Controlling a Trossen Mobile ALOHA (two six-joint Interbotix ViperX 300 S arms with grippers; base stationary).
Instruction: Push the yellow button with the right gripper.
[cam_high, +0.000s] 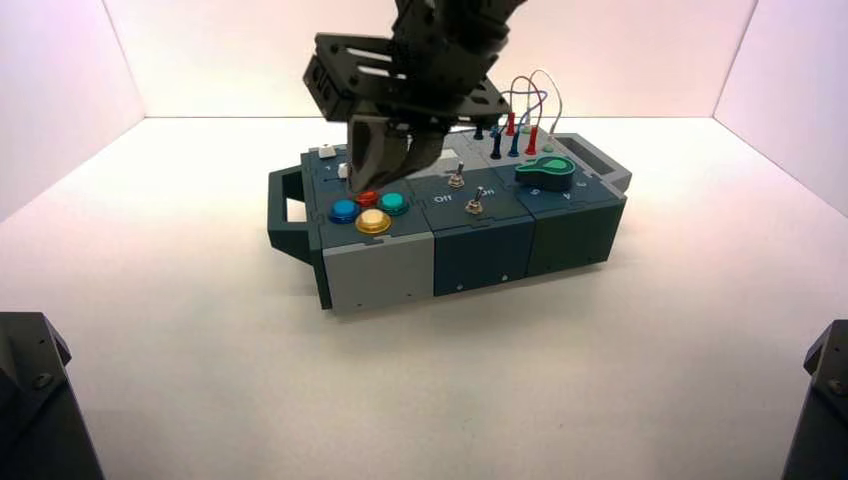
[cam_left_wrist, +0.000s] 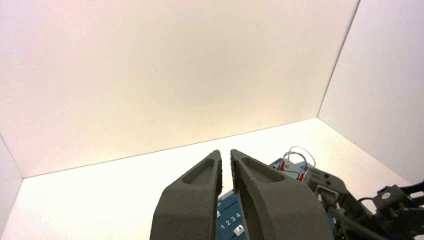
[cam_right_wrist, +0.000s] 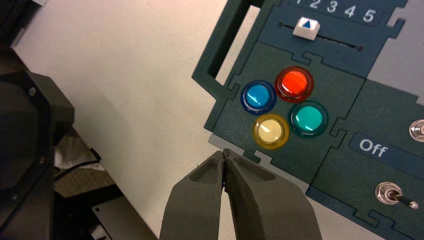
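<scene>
The yellow button (cam_high: 373, 221) (cam_right_wrist: 270, 131) is the one of the four coloured buttons nearest the box's front edge, on the box's left part. My right gripper (cam_high: 362, 185) (cam_right_wrist: 225, 152) hangs above that cluster, shut with its tips together and nothing held. In the right wrist view its tips lie over the box's front edge, a short way from the yellow button and not touching it. My left gripper (cam_left_wrist: 226, 155) is parked away from the box, with a narrow gap between its fingers and nothing in it.
Round the yellow button sit a blue button (cam_right_wrist: 258, 96), a red one (cam_right_wrist: 294, 83) and a teal one (cam_right_wrist: 308, 118). Behind them is a white slider (cam_right_wrist: 306, 27) at about 2. Toggle switches (cam_right_wrist: 395, 195), a green knob (cam_high: 545, 170) and wires (cam_high: 520, 110) lie to the right.
</scene>
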